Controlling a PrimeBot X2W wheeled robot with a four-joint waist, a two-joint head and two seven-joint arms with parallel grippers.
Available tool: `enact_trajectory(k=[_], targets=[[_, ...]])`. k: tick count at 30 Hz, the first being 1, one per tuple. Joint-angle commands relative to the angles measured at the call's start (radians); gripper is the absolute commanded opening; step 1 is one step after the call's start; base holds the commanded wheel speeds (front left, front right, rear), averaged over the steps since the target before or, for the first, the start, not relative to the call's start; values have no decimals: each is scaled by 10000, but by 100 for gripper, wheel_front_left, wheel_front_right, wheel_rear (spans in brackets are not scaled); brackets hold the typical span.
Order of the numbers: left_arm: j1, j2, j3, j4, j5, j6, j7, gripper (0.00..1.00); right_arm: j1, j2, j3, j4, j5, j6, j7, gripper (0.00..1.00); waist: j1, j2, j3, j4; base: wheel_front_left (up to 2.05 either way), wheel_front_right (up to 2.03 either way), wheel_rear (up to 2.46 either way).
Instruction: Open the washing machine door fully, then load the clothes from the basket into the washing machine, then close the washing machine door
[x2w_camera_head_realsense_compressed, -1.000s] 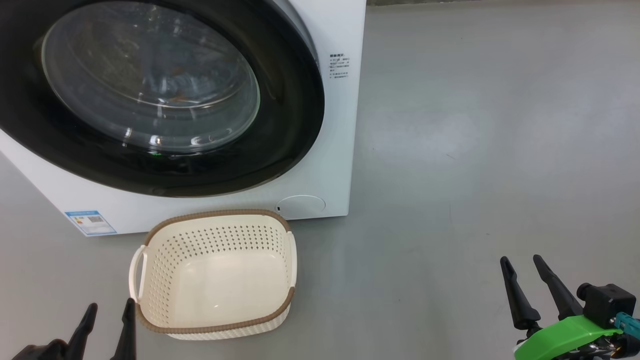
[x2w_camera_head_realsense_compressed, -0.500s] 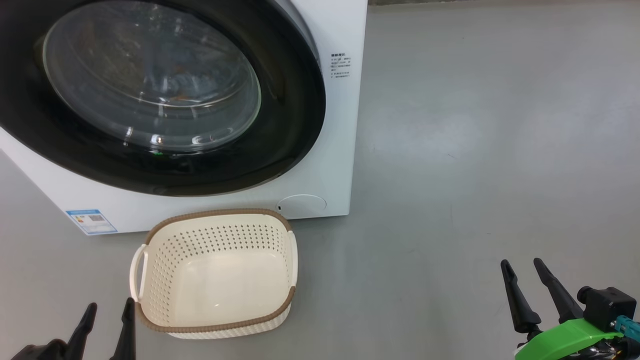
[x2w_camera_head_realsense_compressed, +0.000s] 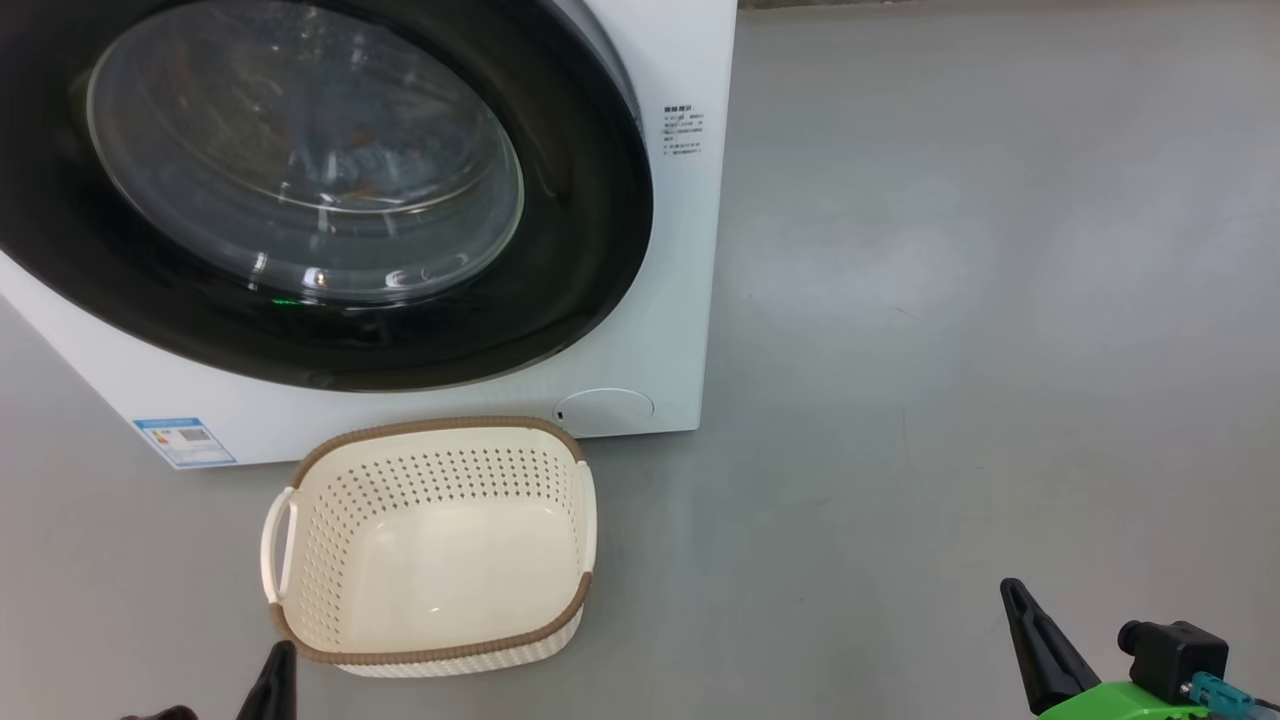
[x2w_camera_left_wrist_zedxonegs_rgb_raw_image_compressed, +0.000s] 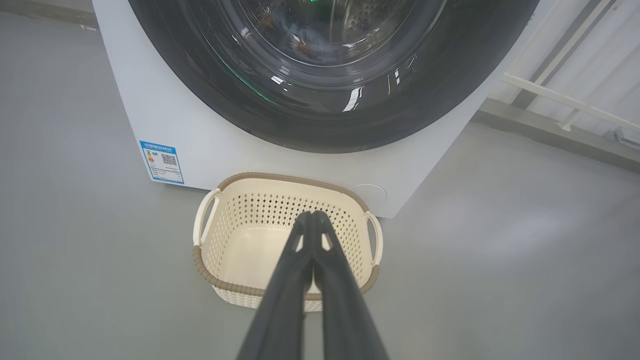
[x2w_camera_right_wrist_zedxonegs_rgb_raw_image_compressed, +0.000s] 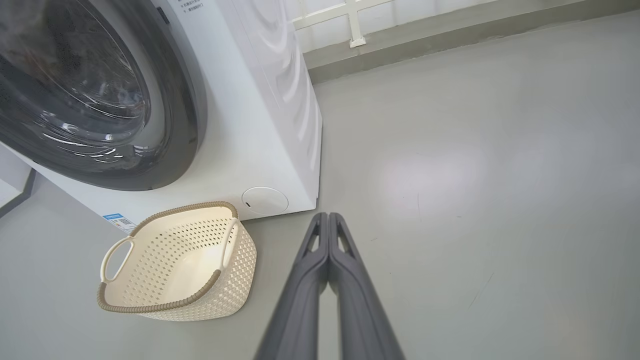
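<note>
floor: smooth grey floor (x2w_camera_head_realsense_compressed: 950, 350).
machine: big white boxy washing machine (x2w_camera_head_realsense_compressed: 685, 300) on the floor.
door: large round black-rimmed glass door (x2w_camera_head_realsense_compressed: 590, 240), shut against the machine; blue-orange cloth (x2w_camera_left_wrist_zedxonegs_rgb_raw_image_compressed: 299, 43) shows dimly behind it.
basket: small cream perforated plastic basket (x2w_camera_head_realsense_compressed: 430, 427), brown rim, on the floor before the machine.
left gripper (x2w_camera_left_wrist_zedxonegs_rgb_raw_image_compressed: 311, 216): jaws pressed together, holding nothing, beside the basket's near corner.
right gripper (x2w_camera_right_wrist_zedxonegs_rgb_raw_image_compressed: 328, 216): jaws pressed together, holding nothing, well right of the basket.

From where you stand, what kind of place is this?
Probably a laundry or utility area, perhaps a test room. A white front-loading washing machine stands on a bare grey floor, with an empty cream perforated laundry basket set right in front of it.
</note>
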Motion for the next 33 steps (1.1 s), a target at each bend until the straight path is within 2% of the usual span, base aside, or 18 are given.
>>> enact_trajectory(k=[1,4,9,33], targets=[[-60,200,126,-184,-195,-1,24,0,-136,-121,-64,-244,241,0,26,0,5,0,-13,8,0,0,0],[-88,168,169,-200,-466,-1,108,0,-138,-95,-98,-288,531,1,112,0,23,0,-52,24,0,0,0],[-159,117,242,-199,-918,-1,247,0,-167,-50,-153,-337,1012,1,255,0,1,0,-63,48,0,0,0],[-475,-140,620,-273,-3074,-5,932,0,-298,172,-434,-623,3312,4,955,0,0,0,-194,161,0,0,0]])
